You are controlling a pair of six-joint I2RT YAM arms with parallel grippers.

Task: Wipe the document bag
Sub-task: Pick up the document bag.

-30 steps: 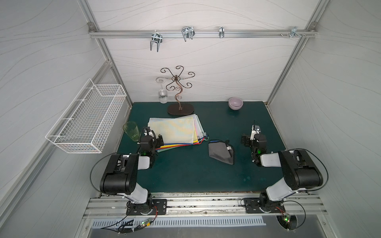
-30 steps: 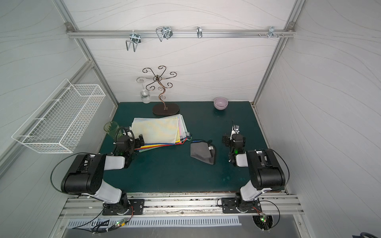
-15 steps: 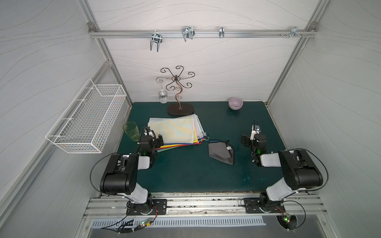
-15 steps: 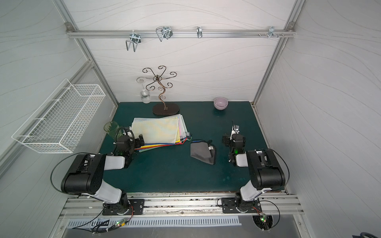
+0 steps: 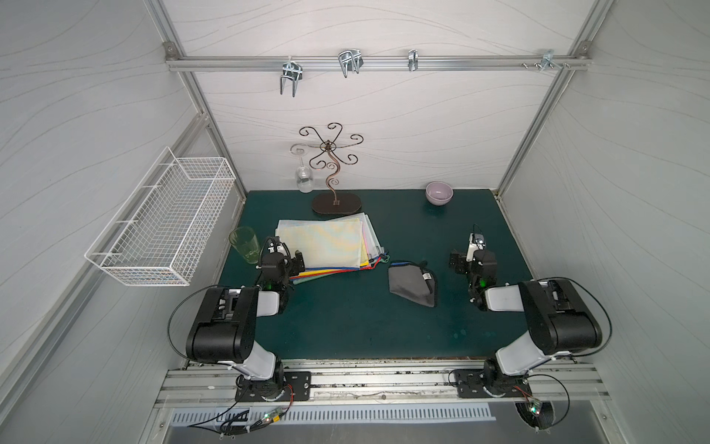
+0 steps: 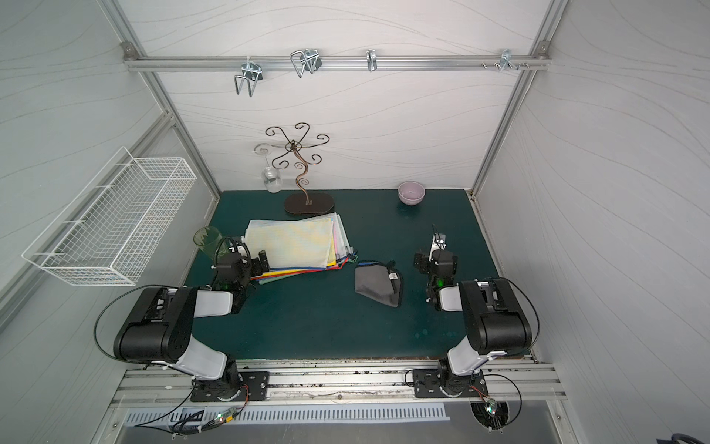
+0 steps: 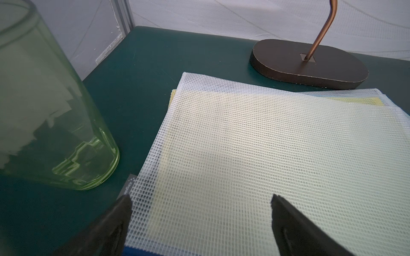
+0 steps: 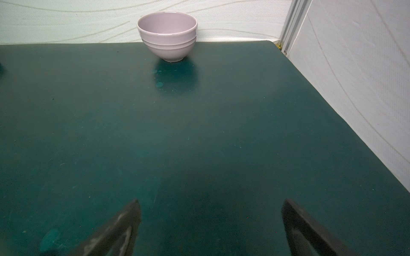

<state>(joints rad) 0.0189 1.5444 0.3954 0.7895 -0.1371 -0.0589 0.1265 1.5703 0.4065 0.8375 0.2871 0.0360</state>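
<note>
The document bag (image 5: 324, 244) (image 6: 294, 244) is the top one of a stack of clear mesh zip pouches with coloured edges, lying flat on the green mat at the back left. My left gripper (image 5: 285, 254) (image 7: 200, 199) hovers open over the stack's near left corner (image 7: 255, 155), with nothing between its fingers. A folded grey cloth (image 5: 413, 286) (image 6: 378, 284) lies on the mat right of the stack. My right gripper (image 5: 470, 259) (image 8: 210, 202) stands open over bare mat to the right of the cloth, apart from it.
A green glass tumbler (image 5: 244, 244) (image 7: 44, 110) stands close to the left gripper. A wire stand (image 5: 335, 200) with a hanging wine glass (image 5: 304, 180) sits behind the stack. A lilac bowl (image 5: 438, 193) (image 8: 167, 35) stands at the back right. A wire basket (image 5: 165, 219) hangs on the left wall.
</note>
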